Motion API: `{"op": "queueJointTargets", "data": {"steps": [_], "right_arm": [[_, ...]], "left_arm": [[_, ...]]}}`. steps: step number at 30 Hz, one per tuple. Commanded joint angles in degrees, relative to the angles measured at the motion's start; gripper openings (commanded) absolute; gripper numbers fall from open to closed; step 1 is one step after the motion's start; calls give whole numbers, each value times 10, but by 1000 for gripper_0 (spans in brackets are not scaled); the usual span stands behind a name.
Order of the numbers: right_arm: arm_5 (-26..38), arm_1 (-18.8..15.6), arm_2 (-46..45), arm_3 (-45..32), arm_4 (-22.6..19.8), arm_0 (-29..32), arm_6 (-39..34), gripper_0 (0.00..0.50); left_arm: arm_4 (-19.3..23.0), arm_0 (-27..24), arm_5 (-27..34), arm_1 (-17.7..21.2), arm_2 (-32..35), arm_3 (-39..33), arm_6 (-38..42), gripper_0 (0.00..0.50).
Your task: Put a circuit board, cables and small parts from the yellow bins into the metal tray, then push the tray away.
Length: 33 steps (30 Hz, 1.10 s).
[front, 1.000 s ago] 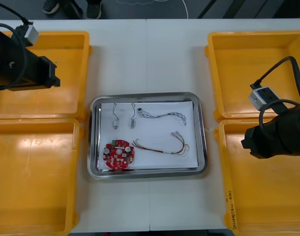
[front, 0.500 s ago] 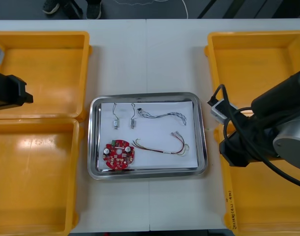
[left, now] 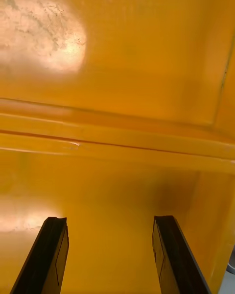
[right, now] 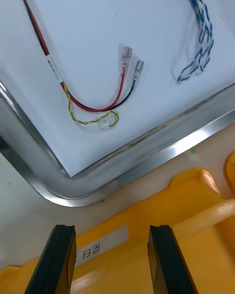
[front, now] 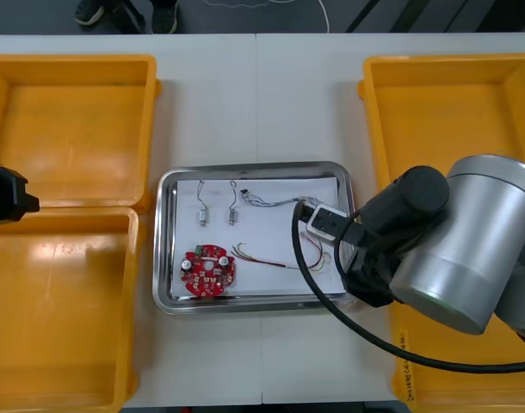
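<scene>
The metal tray [front: 163,258], white inside, holds a round red circuit board [front: 209,270], two small metal parts [front: 202,206], a blue and white cable [front: 275,202] and a red and yellow cable [front: 267,261]. My right arm [front: 426,249] covers the tray's right edge. In the right wrist view, my right gripper [right: 112,262] is open above the near right bin's rim [right: 147,225], just outside the tray's corner [right: 58,188]. Beyond that corner lie the red and yellow cable [right: 83,105] and the blue and white cable's end [right: 200,39]. My left gripper [left: 110,259] is open over a bare bin floor.
Two yellow bins [front: 73,129] stand at the left and two [front: 443,112] at the right, all bare where they show. My left arm [front: 6,196] sits at the table's left edge, over the wall [left: 117,144] between the left bins.
My right arm has swung left from over the right bins to the tray's right edge. My left arm has drawn back toward the table's left edge.
</scene>
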Motion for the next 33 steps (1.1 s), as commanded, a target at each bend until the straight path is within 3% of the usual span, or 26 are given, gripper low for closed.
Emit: {"op": "queueJointTargets", "data": {"steps": [1,7,19,33], "right_arm": [[2,7,52,-3,17,-29,50,426],[2,18,102,21,25,-52,59,428],[-27,74,146,82,43,-89,85,427],[-68,84,206,97,45,-105,103,427]], "left_arm": [[-5,22,4,26,21,-24,-68,500],[-10,40,4,25,38,-23,-94,500],[-17,57,4,25,43,-11,-99,500],[-12,57,4,25,43,9,-110,500]]}}
